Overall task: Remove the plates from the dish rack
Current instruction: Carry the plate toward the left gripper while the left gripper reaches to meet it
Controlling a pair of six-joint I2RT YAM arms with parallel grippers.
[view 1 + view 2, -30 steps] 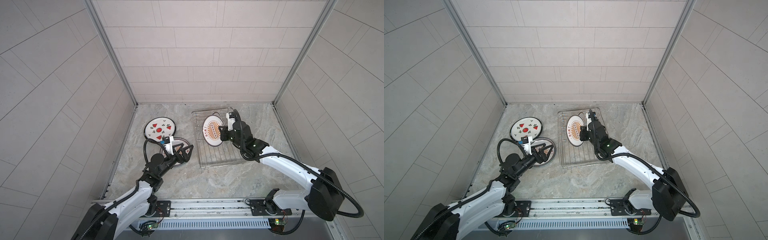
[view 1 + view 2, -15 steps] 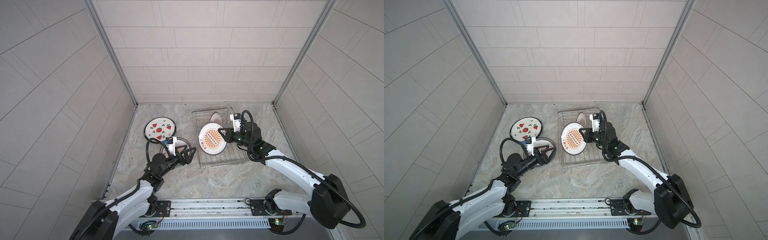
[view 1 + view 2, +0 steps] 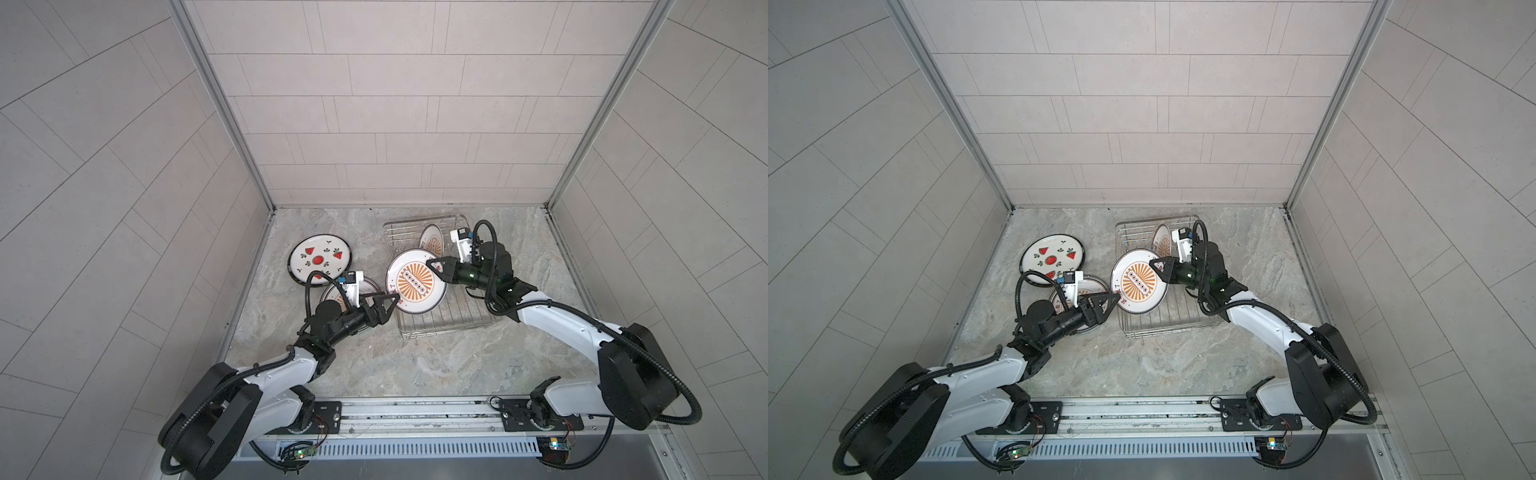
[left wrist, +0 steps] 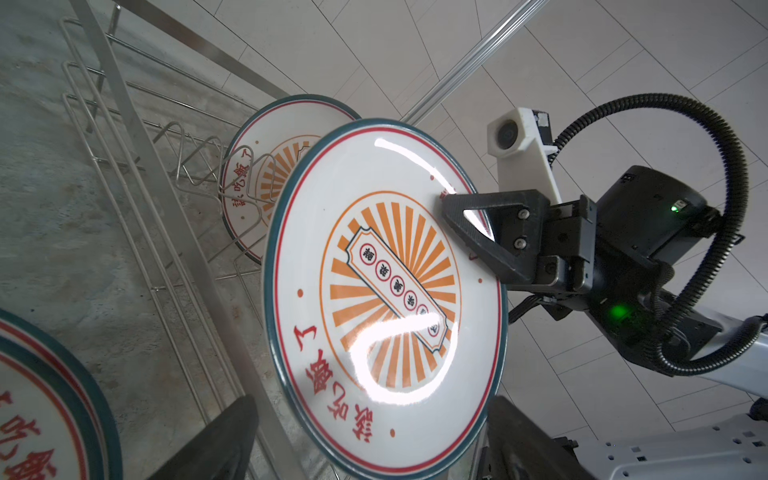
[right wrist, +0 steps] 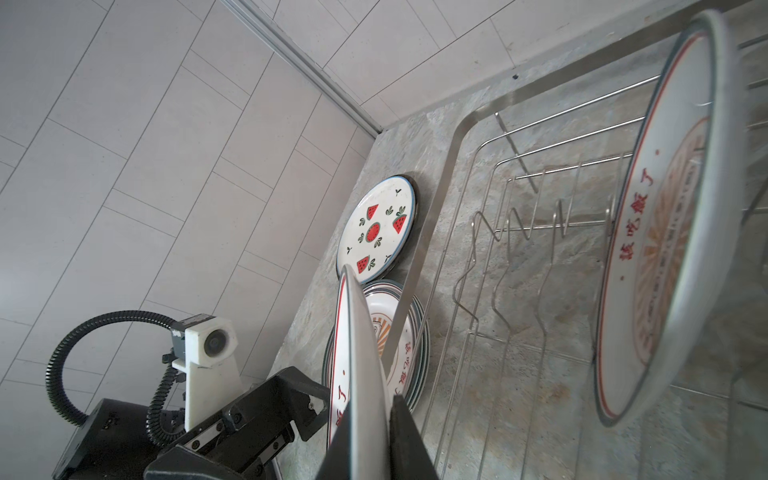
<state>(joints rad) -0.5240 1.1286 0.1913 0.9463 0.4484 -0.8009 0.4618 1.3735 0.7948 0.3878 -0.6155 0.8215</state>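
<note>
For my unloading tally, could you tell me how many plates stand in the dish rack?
1: an upright sunburst plate at the dish rack's far end. The right gripper holds a second sunburst plate.

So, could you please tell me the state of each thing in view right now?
dish rack: one plate left inside.
racked plate: upright on edge.
right gripper: shut on lifted sunburst plate.
left gripper: open, at that plate's opposite rim.
watermelon plate: flat on table.
plate stack: flat beside rack.
</note>
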